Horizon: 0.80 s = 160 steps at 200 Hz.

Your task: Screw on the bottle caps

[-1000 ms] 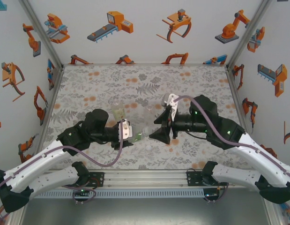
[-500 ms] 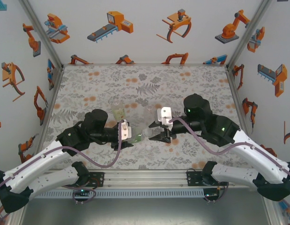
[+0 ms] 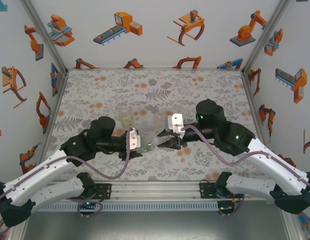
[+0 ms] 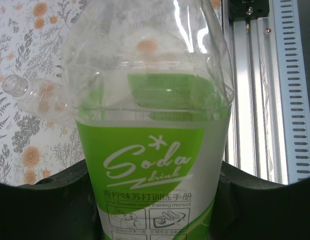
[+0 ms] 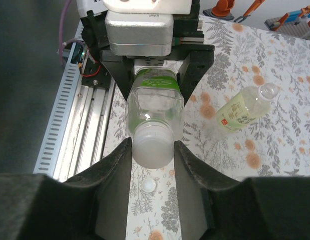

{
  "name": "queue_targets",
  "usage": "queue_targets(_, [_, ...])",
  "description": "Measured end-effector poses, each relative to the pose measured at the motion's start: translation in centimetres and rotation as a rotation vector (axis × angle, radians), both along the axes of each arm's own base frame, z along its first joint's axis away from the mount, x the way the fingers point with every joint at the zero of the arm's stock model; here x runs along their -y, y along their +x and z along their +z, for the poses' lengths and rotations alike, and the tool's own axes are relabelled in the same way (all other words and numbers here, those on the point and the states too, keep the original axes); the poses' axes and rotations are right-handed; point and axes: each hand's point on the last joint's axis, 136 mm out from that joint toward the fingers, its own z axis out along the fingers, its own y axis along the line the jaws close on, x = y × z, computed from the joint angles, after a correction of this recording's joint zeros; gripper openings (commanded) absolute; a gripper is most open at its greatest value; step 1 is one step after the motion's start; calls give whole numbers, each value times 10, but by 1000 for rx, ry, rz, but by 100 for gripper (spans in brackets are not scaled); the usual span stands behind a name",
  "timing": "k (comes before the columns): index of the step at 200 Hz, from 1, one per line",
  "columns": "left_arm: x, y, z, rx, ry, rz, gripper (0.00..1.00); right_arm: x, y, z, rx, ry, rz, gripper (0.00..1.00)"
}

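Observed: left arm (image 3: 49,170) and right arm (image 3: 275,167) have white moulded lower shells and matte black joints. A purple cable (image 3: 114,176) loops along each. White rectangular camera block (image 3: 175,121) at each wrist. Green indicator lights (image 3: 201,118) on the right. The right gripper (image 5: 152,145) has broad black fingers (image 5: 112,190).

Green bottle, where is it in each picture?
Top external: green bottle in the middle, between left claw and right claw.
Left wrist: green bottle big, dead centre, label facing you.
Right wrist: green bottle upper middle, its cap pinched by the right claw.
Shared landmark: the silver rail at the table's near edge.
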Motion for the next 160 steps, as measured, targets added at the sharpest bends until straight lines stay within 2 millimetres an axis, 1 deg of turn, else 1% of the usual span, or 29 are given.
queue_targets(35, [0,0,-1,-4,5,2,0,0,5,-1,-59,6,-52,17])
queue_targets(52, [0,2,-2,-3,9,8,0,1,12,-2,-135,17,-119,13])
queue_targets(63, [0,3,-3,-3,13,16,0,1,17,-4,-205,26,-169,8])
queue_targets(69, [0,4,-4,-1,15,22,0,1,19,-4,-243,32,-197,3])
queue_targets(73, [0,5,-4,0,17,25,0,1,23,-5,-284,37,-228,0])
queue_targets(90, [-1,9,-5,6,22,46,0,2,36,-8,-444,49,-345,0])
queue_targets(116, [-2,16,-5,14,27,84,0,4,57,-16,-742,75,-550,0])
queue_targets(145, [-3,22,-11,10,48,114,0,13,76,-39,-1147,96,-813,0])
queue_targets(160, [-2,26,-14,9,61,128,0,16,81,-49,-1293,125,-901,0])
